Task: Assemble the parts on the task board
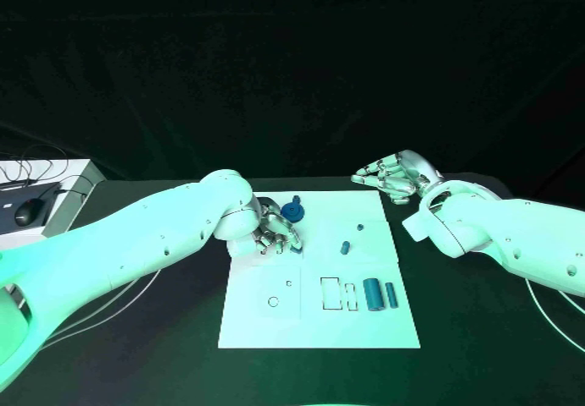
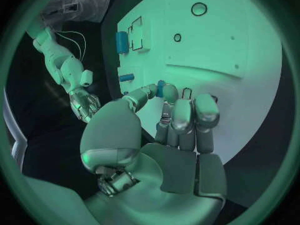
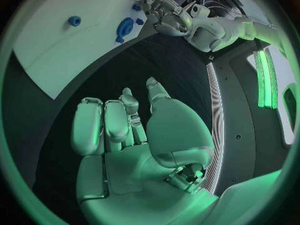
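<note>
I've got the left hand [image 1: 276,233] low on the task board [image 1: 319,330], fingers curled near a small blue part [image 2: 160,88]; can't tell if it's held. Right hand [image 1: 392,177] idles off-board, loosely curled, empty. Next: confirm the pinch before lifting.

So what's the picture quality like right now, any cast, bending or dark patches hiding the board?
Head view: green light washes the task board and both arms; the background is black, and the left hand covers part of the board's far corner. Left wrist view: fisheye bends the board's edges, the hand blocks its near part. Right wrist view: the right hand over dark table, the board curved at the rim.
</note>
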